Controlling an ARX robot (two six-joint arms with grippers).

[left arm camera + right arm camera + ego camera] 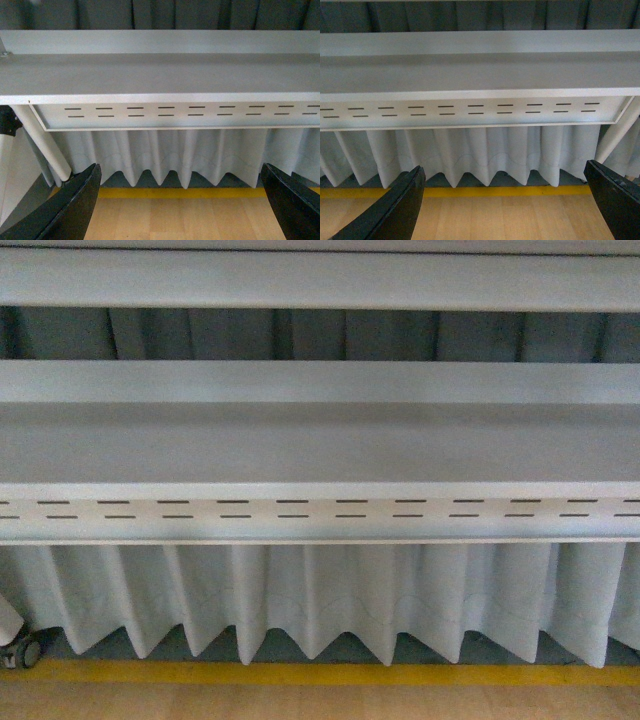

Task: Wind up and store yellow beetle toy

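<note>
Front view: a grey shelf [320, 450] with a slotted strip [320, 508] along its front edge, a pleated white curtain [320, 600] hanging beneath, then a yellow stripe [320, 674] and a band of wooden surface [320, 702] at the very bottom. A small wheel [27, 650] at the lower left corner. No arm in sight, and no yellow beetle toy anywhere.

Left wrist view: same shelf, curtain and stripe. Left gripper [180, 172] raised and aimed straight ahead, its black fingers [75, 200] spread wide, with nothing between them. Again no toy.

Right wrist view: much the same. Right gripper [505, 170] likewise level, fingers [400, 205] wide apart and empty. No toy here either; presumably below or outside all three fields of view.

Judging from this, no winding or storing in hand, only a raised waiting pose with the toy not yet found. Next move likely calls for tipping a wrist down to find the toy, then closing one gripper on its small glossy body, firmly enough against slipping, before any winding.
</note>
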